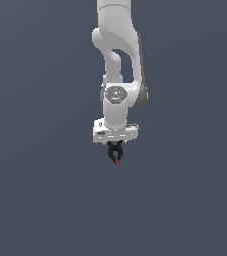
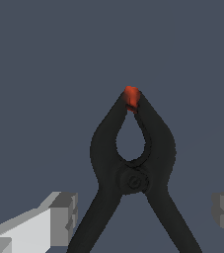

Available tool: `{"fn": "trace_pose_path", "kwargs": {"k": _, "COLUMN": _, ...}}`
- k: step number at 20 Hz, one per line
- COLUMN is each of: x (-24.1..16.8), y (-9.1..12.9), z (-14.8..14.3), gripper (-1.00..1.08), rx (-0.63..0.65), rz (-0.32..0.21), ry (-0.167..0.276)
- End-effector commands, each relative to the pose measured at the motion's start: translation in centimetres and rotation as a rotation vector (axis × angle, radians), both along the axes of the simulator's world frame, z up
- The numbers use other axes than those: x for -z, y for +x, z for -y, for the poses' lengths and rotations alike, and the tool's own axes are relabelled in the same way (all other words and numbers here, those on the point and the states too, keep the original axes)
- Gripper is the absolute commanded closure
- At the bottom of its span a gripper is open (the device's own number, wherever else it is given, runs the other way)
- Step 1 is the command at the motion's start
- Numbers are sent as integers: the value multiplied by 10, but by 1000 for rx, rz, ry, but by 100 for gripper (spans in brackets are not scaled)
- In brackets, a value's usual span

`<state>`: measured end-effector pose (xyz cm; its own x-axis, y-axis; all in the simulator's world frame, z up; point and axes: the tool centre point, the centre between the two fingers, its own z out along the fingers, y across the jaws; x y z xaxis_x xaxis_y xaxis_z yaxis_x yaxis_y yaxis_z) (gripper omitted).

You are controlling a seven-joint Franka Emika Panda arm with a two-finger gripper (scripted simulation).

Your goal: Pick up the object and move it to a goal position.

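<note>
While my single white, jointed arm (image 1: 116,60) hangs down from the top of the exterior view, my pincer (image 1: 115,146) points straight down beneath the blocky white hand (image 1: 115,132). One small black spring clamp with crossed, X-shaped arms and a red tip (image 1: 115,152) sits directly under that hand, its handles reaching up toward it and its red tip lowest. From the exterior view the clamp is so small that I cannot make out my fingers against it.

Seen from the wrist view, the same clamp (image 2: 132,168) fills the middle: two black handles spread apart near the camera, cross at one round pivot, then curve around a teardrop-shaped gap and meet at the one red tip, which points away from the camera. My two grey fingertip pads (image 2: 64,217) show at the two sides of the picture, one beside each handle. The pads stand wide apart, and I see a gap of background between each pad and the nearest handle, so my pincer looks spread rather than clamped on the clamp; whether anything higher up touches the handles, I cannot tell.

Everything else is one plain, dark blue-grey backdrop (image 1: 40,150). I count one arm, one pincer, two pads, one clamp.
</note>
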<state>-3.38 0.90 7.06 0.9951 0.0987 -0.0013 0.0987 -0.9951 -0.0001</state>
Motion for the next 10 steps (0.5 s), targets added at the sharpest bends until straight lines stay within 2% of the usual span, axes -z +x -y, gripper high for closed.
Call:
{"fn": "trace_pose_path", "kwargs": {"k": 1, "x": 0, "y": 0, "z": 0, "gripper": -92, "rx": 0, "rz": 0, "ry": 0}}
{"fn": "trace_pose_path", "kwargs": {"k": 10, "x": 27, "y": -1, "z": 0, "gripper": -92, "rx": -1, "rz": 1, "ry": 0}}
